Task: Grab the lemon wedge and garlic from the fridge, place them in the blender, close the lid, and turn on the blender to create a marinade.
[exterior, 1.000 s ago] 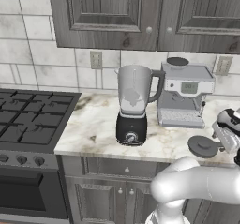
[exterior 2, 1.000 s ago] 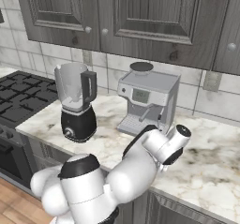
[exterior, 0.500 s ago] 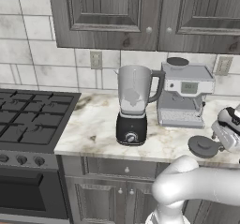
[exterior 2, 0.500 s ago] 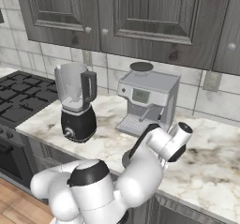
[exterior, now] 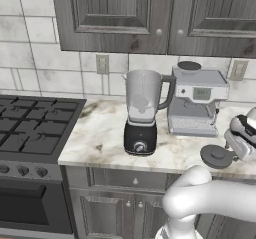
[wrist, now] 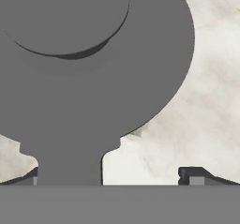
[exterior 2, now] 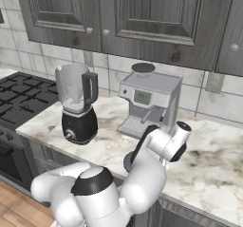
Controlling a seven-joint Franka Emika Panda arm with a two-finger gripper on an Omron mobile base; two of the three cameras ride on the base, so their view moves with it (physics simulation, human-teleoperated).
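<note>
The lid [exterior: 217, 155] lies flat on the marble worktop [exterior: 105, 133] near its front edge, in front of the coffee machine [exterior: 196, 101] and to the right of the blender [exterior: 142, 112], whose jar stands uncovered. My pincer [wrist: 112, 174] hangs right above the lid, spread wide and pinching nothing; its narrow side tab sits between my fingertips, the disc and its raised knob off to one side.

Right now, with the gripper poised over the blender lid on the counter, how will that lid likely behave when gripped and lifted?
The lid looks like a stiff flat disc lying flat on the marble counter, so it probably won't roll or tip. The tab sticking out from its edge seems the natural hold. The open gripper sits off that knob, so a pinch on the thin rim might slip.
</note>
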